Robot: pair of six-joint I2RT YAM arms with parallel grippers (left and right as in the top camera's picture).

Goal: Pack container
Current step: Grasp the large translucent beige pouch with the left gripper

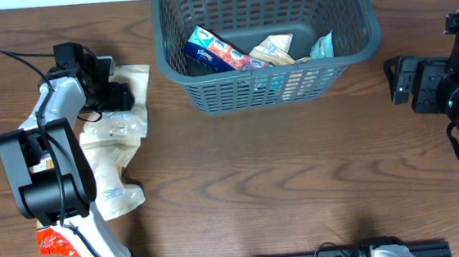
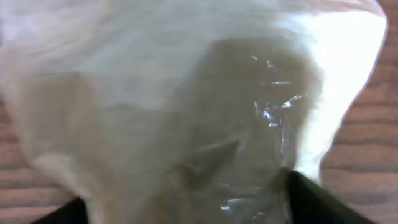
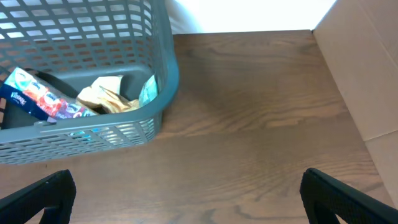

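The container (image 1: 267, 88), a dark grey lattice basket, stands at the table's far centre and holds a blue tissue pack (image 1: 215, 52), a beige packet (image 1: 277, 49) and a teal packet (image 1: 322, 47). It also shows in the right wrist view (image 3: 81, 37). My left gripper (image 1: 120, 96) is down on a pile of clear beige snack packets (image 1: 119, 133) at the left. In the left wrist view one clear packet (image 2: 186, 106) fills the frame between the spread fingers (image 2: 186, 205). My right gripper (image 1: 396, 80) is open and empty to the right of the basket, above bare wood (image 3: 186, 199).
Another clear packet (image 1: 116, 195) and a red packet (image 1: 55, 241) lie near the left arm's base. A cardboard box (image 3: 367, 68) stands at the right edge in the right wrist view. The arm mounts run along the front edge.
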